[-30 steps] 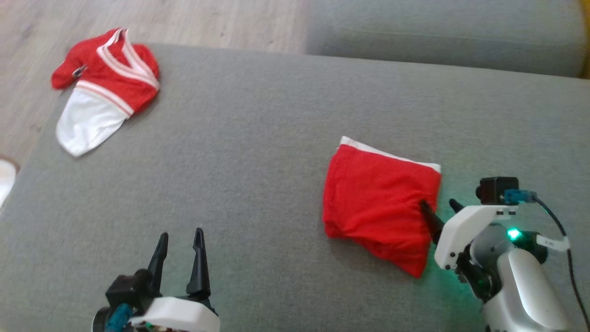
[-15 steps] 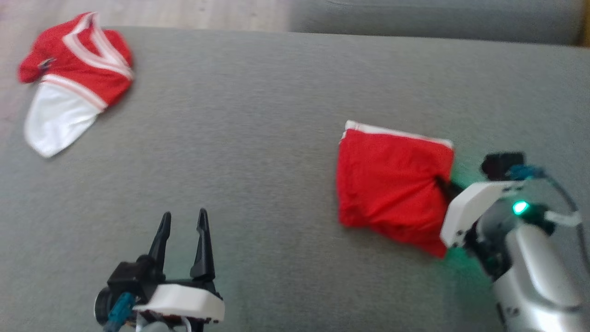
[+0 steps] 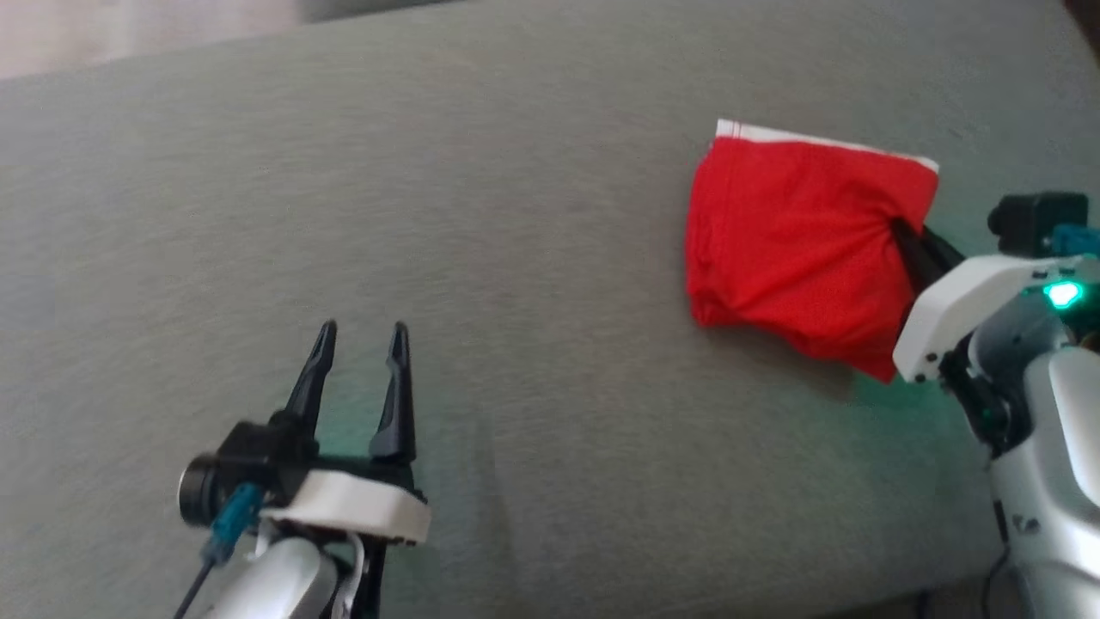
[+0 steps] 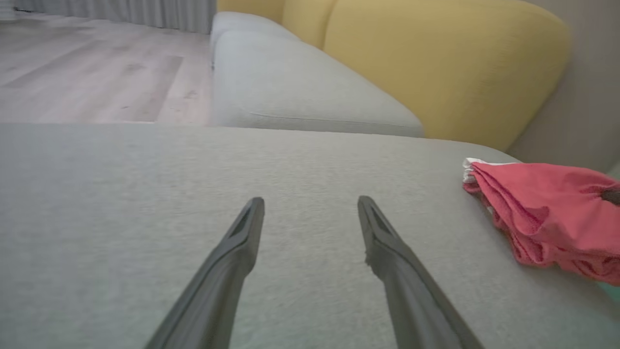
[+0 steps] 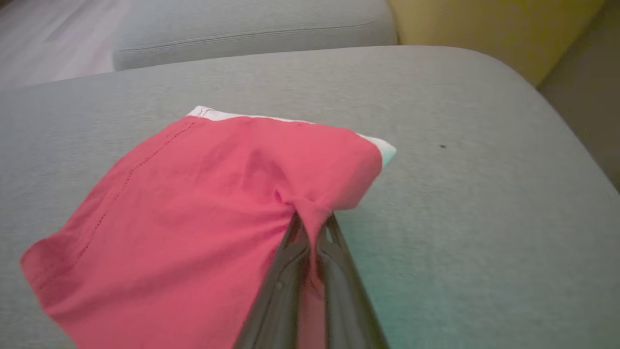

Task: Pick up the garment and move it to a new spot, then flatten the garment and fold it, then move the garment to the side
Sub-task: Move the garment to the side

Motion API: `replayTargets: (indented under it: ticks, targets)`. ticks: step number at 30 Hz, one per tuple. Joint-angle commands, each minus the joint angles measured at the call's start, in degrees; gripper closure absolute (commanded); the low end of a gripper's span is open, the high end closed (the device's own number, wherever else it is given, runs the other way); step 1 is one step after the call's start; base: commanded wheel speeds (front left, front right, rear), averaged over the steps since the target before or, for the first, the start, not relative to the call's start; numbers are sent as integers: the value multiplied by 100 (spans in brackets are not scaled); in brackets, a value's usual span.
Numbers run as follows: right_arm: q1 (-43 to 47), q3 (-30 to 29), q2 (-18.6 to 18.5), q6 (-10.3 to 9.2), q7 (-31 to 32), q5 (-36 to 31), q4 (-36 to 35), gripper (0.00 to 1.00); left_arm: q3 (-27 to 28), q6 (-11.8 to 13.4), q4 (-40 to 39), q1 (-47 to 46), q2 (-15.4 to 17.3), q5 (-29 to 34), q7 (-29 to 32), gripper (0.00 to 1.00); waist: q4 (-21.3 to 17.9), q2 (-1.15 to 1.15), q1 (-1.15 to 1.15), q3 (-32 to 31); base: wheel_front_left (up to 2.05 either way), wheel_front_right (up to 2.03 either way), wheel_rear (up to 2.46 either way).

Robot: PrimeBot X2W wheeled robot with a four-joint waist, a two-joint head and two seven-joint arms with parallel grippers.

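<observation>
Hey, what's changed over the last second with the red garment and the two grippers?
The right gripper, open a second ago at the edge of the red garment, has shut on that edge, bunching fabric between its fingers. The head view has swung, but the right gripper has also moved the garment to the right. The left gripper stays open above the grey cushion, holding nothing.

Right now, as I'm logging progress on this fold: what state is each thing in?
red garment: folded, lying on the grey cushion, right edge bunched in a pinch.
right gripper: fingers shut on the red garment.
left gripper: fingers open, empty, apart from the garment.
</observation>
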Motion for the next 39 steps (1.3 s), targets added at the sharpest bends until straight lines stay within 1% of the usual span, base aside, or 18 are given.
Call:
replayTargets:
  ticks: [1,4,6,9,11,16,20,25,26,27,28,31,35,39]
  targets:
    - [-286,81,-76,-4,-72,-4,-240,100,141,-1,-210,-266,140,75,38,0,-584,0,0,404,0,0,0]
    - [-412,52,-63,-4,-132,2,-218,100,61,-8,-288,-416,175,161,169,0,-771,0,0,524,0,0,0]
    - [-494,13,-60,-4,-177,1,-176,100,6,-16,-331,-498,186,209,245,0,-819,0,0,582,0,0,0]
    - [-625,-46,-86,-4,-209,2,-69,100,-65,-9,-387,-568,180,260,323,0,-790,0,0,638,0,0,0]
    - [-754,-94,-165,-4,-196,0,55,100,-98,-8,-412,-596,189,282,366,0,-713,0,0,664,0,0,0]
    - [-1209,-277,-644,-4,-53,-222,480,100,-102,76,-528,-626,236,334,430,0,-386,0,0,761,0,0,0]
    - [-1541,-440,-1158,-4,80,-504,757,100,-77,129,-618,-609,284,341,447,0,-100,0,0,869,0,0,0]
    - [-2002,-389,-1700,-4,104,-782,1077,100,-70,169,-698,-575,305,336,433,0,159,0,0,1048,0,0,0]
    - [-2060,-329,-1764,-4,90,-868,1122,93,-72,169,-703,-580,305,337,429,0,179,0,0,1068,0,0,0]
    - [-2110,-272,-1804,-4,48,-940,1151,57,-74,170,-703,-585,304,338,425,0,195,0,0,1082,0,0,0]
    - [-2168,-253,-1819,-4,-17,-989,1177,0,-76,171,-703,-592,301,339,422,0,207,0,0,1095,0,0,0]
    - [-2313,-213,-1780,-4,-262,-1124,1227,0,-77,174,-690,-617,284,335,411,0,231,0,0,1114,0,0,0]
    - [-2349,-134,-1599,-4,-466,-1105,1282,0,-75,177,-647,-627,254,315,382,0,225,0,0,1062,0,0,0]
    - [-2277,-12,-1378,-4,-608,-985,1146,0,-45,161,-594,-623,251,274,329,0,200,0,0,922,0,0,0]
